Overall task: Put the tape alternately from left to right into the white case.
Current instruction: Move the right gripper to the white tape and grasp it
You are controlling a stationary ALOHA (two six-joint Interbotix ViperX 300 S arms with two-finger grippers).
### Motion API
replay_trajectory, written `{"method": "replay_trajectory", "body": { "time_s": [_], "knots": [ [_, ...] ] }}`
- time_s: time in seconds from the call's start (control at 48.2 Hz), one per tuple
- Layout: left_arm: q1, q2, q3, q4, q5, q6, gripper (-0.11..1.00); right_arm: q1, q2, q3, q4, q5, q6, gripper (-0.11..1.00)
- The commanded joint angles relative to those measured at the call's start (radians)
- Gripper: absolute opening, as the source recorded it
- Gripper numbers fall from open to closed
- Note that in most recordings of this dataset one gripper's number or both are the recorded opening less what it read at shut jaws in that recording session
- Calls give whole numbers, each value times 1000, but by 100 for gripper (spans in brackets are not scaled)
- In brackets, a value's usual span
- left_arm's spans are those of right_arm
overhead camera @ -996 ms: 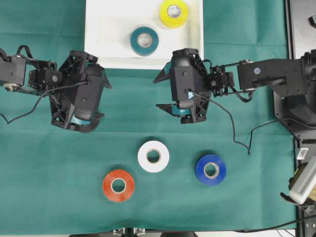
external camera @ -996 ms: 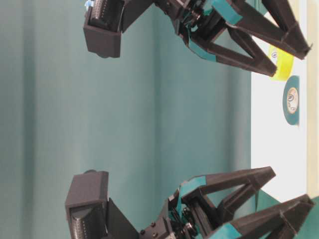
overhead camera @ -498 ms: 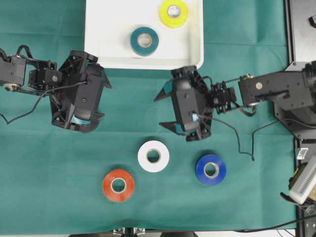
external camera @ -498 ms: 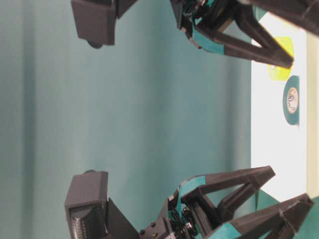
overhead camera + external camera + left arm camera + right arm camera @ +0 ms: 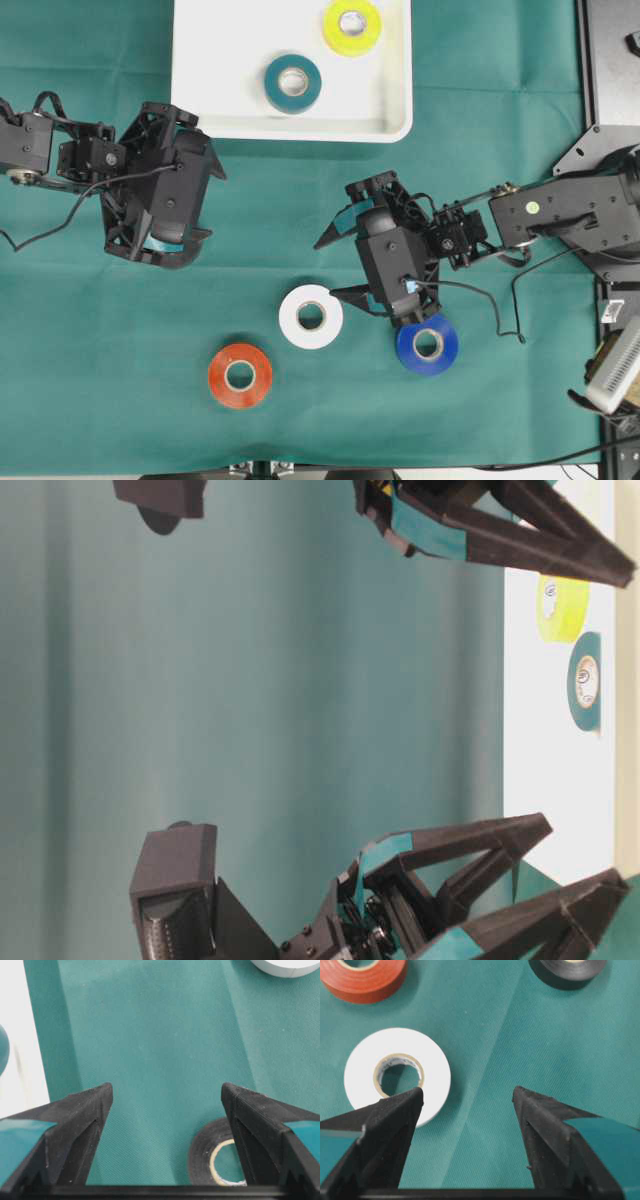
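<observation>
Green cloth over the whole table, white case (image 5: 200,70) at top centre of the overhead view. Already inside: yellow roll (image 5: 352,26) and teal roll (image 5: 292,82). Still out on the cloth: white roll (image 5: 311,316), red roll (image 5: 240,375), blue roll (image 5: 428,343) along the bottom, plus black roll (image 5: 215,1157) under the left gripper (image 5: 205,205). Both left gripper and right gripper (image 5: 335,268) spread wide, empty. Roughly a third done, by the look of it.
</observation>
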Motion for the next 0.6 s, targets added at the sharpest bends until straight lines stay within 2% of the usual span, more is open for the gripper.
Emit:
{"method": "replay_trajectory", "body": {
  "time_s": [0.0, 0.581],
  "knots": [
    [-2, -23, -9, -2, -8, 0, 81, 3, -9, -12, 3, -20, 2, 77],
    [-2, -23, -9, -2, -8, 0, 81, 40, 175, -114, 2, -57, 2, 77]
  ]
}}
